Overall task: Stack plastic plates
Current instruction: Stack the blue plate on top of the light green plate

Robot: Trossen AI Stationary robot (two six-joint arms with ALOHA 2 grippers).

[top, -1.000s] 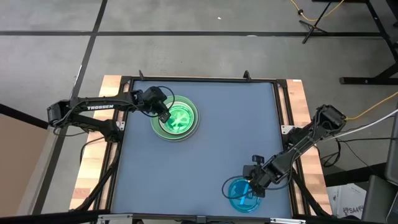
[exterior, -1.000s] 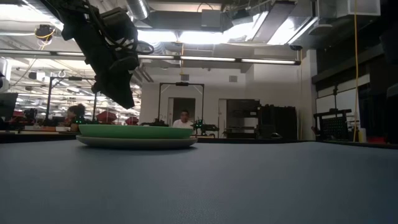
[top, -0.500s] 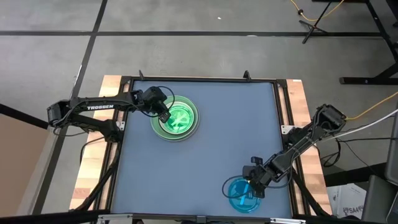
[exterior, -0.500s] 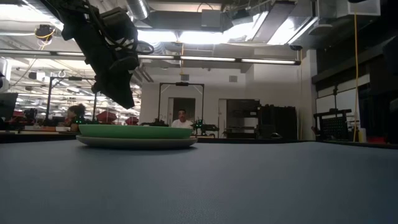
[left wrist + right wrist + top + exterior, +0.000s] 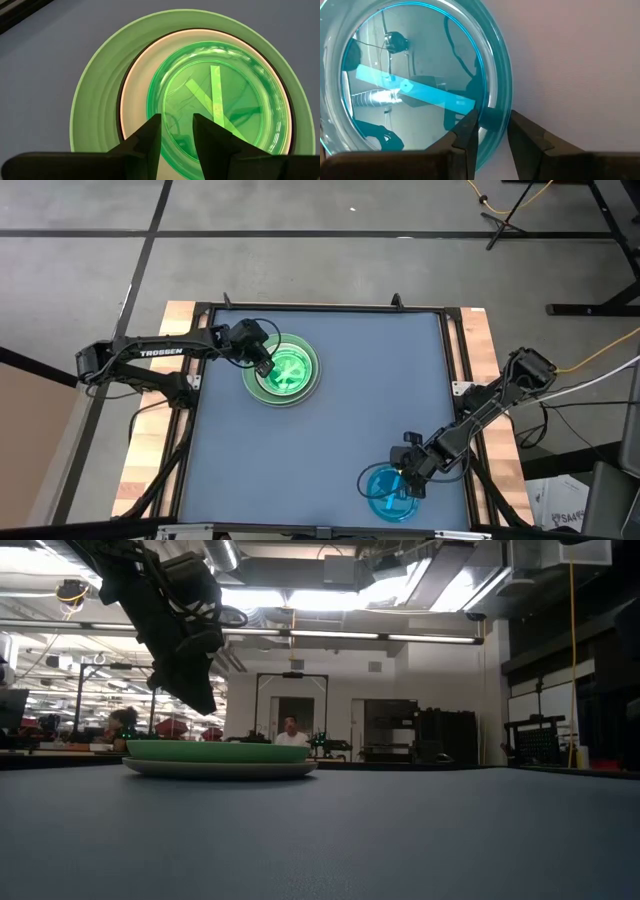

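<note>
High view showed the left gripper (image 5: 264,366) over the near-left edge of a plate stack (image 5: 283,370) in the table's (image 5: 330,410) far-left part, and the right gripper (image 5: 408,480) at the rim of a translucent blue plate (image 5: 389,493) at the near-right corner. From that ht the stack read only as a bright green disc inside a paler ring.

Left wrist view gave the layers: a translucent green plate (image 5: 220,100) on top, a white plate (image 5: 134,92) under it, a thin black rim (image 5: 120,107) showing around that, then the large light green plate (image 5: 95,90). Left fingers (image 5: 150,140) stood slightly apart w/ a narrow gap, above the green plate's rim, gripping nothing I could see.

Low view added the side profile: the light green plate (image 5: 215,751) sat on a grey plate (image 5: 220,769), which the other views hardly showed. Left arm hung above the stack's left end, clear of it. A person (image 5: 290,732) was visible far back in the room. Blue plate and right arm didn't appear in this view.

Right wrist view showed the blue plate (image 5: 415,80) close up, its rim running between the right fingers (image 5: 467,132), which stood part open. Whether a 2nd blue plate lay beneath, couldn't tell.
</note>
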